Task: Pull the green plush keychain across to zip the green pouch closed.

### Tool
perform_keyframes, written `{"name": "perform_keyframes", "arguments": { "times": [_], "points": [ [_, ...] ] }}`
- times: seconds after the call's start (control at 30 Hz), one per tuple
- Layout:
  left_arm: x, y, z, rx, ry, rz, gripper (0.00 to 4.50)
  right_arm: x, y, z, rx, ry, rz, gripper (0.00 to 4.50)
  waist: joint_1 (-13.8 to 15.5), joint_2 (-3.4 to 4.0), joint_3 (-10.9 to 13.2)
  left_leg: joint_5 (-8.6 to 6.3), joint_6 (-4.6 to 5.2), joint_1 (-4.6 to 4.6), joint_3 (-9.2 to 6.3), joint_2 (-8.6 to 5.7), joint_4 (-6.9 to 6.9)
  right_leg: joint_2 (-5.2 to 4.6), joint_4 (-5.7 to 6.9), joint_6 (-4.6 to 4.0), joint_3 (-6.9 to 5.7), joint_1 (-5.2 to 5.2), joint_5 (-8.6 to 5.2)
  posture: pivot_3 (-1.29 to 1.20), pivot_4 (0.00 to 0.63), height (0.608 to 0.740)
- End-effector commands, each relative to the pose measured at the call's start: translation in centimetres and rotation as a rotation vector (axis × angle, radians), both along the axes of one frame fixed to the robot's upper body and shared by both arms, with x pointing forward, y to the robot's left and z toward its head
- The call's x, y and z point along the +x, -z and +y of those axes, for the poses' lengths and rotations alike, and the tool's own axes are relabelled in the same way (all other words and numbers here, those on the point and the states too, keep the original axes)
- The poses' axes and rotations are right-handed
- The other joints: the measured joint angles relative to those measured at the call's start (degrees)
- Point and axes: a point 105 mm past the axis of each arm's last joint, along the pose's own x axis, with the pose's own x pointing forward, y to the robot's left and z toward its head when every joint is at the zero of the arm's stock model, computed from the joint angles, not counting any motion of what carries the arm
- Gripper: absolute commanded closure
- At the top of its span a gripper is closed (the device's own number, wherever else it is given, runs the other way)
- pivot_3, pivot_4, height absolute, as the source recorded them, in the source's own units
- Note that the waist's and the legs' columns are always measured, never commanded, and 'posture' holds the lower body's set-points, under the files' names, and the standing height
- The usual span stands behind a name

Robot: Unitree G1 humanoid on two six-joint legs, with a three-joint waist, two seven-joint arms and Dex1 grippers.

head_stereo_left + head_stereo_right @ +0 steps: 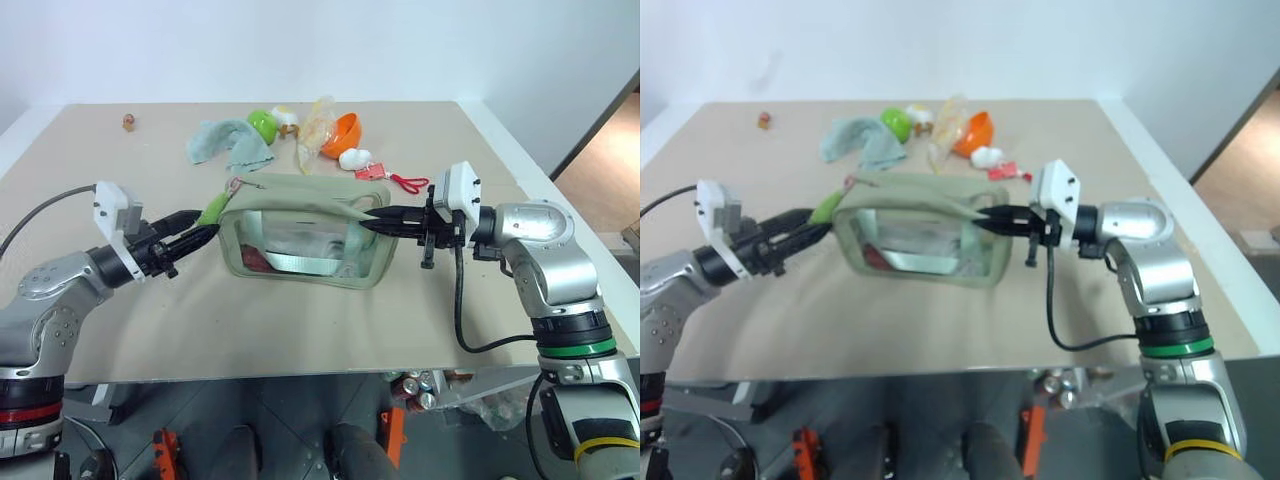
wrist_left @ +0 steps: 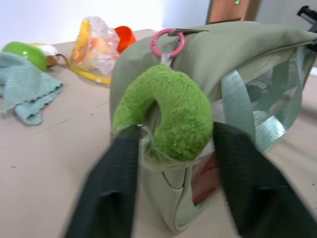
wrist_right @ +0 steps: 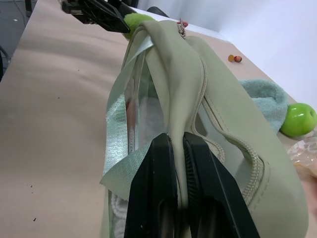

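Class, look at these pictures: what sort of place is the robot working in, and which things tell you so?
Probably a lab or test room: a plain tan table against bare white walls, the green pouch set out with scattered practice props, such as a teal cloth and an orange shell.

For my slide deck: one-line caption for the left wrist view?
Left hand straddles the plush keychain at the pouch's end, fingers not yet closed.

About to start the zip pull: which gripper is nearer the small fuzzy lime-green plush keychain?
Left. The left gripper has its fingers either side of the small fuzzy lime-green plush keychain at the sage-green fabric pouch's end; the right gripper pinches the pouch's opposite end.
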Motion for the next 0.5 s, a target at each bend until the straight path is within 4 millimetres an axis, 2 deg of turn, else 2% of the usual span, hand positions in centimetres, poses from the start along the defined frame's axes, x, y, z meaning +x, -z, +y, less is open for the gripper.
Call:
{"name": "perform_keyframes", "arguments": {
  "times": [0.03, 0.1, 0.17, 0.3, 0.4, 0.5],
  "points": [
    [0.4, -0.9, 0.3, 0.025, 0.000, -0.052, 3.89, -0.6, -0.9, -0.1, -0.010, -0.006, -0.048, 4.50, 0.00, 0.00, 0.00, 0.00, 0.00, 0.00, 0.00, 0.00, 0.01, 0.00, 0.00, 0.01, 0.00, 0.00, 0.00, 0.00, 0.150, 0.740],
    [0.6, -1.4, 0.2, 0.027, 0.006, -0.079, 4.47, -0.6, -0.8, -0.2, -0.009, -0.002, -0.048, 4.50, 0.02, 0.00, 0.00, 0.00, 0.00, 0.01, 0.00, 0.00, 0.03, 0.00, 0.00, 0.02, -0.01, 0.01, 0.01, 0.00, 0.150, 0.740],
    [0.7, -2.6, 0.0, 0.019, 0.018, -0.123, 4.47, -0.6, -0.8, -0.3, -0.007, 0.002, -0.047, 4.50, 0.09, 0.00, 0.00, 0.01, 0.00, 0.00, 0.00, 0.00, 0.05, -0.01, 0.00, 0.03, -0.01, 0.02, 0.03, 0.00, 0.150, 0.740],
    [0.6, -7.7, -2.3, 0.051, 0.086, -0.288, 4.47, -0.7, -0.8, -0.7, -0.012, 0.014, -0.050, 4.50, 0.29, -0.03, 0.01, 0.02, -0.01, -0.08, -0.06, -0.01, 0.12, -0.01, 0.00, 0.07, -0.07, 0.02, 0.06, 0.00, 0.150, 0.740],
    [0.8, -10.2, -5.4, 0.061, 0.183, -0.375, 4.47, -0.6, -0.7, -0.9, -0.018, 0.023, -0.049, 4.50, 0.34, -0.03, 0.01, 0.02, -0.02, -0.09, -0.09, -0.07, 0.16, -0.04, -0.02, 0.13, -0.08, 0.07, 0.05, 0.00, 0.150, 0.740],
    [1.0, -10.0, -9.6, 0.098, 0.323, -0.399, 4.47, -0.5, -0.5, -1.0, -0.023, 0.028, -0.052, 4.50, 0.31, -0.02, 0.00, 0.01, -0.02, -0.08, -0.07, -0.16, 0.16, -0.09, -0.02, 0.22, -0.03, 0.10, 0.02, 0.00, 0.150, 0.740]
  ]
}}
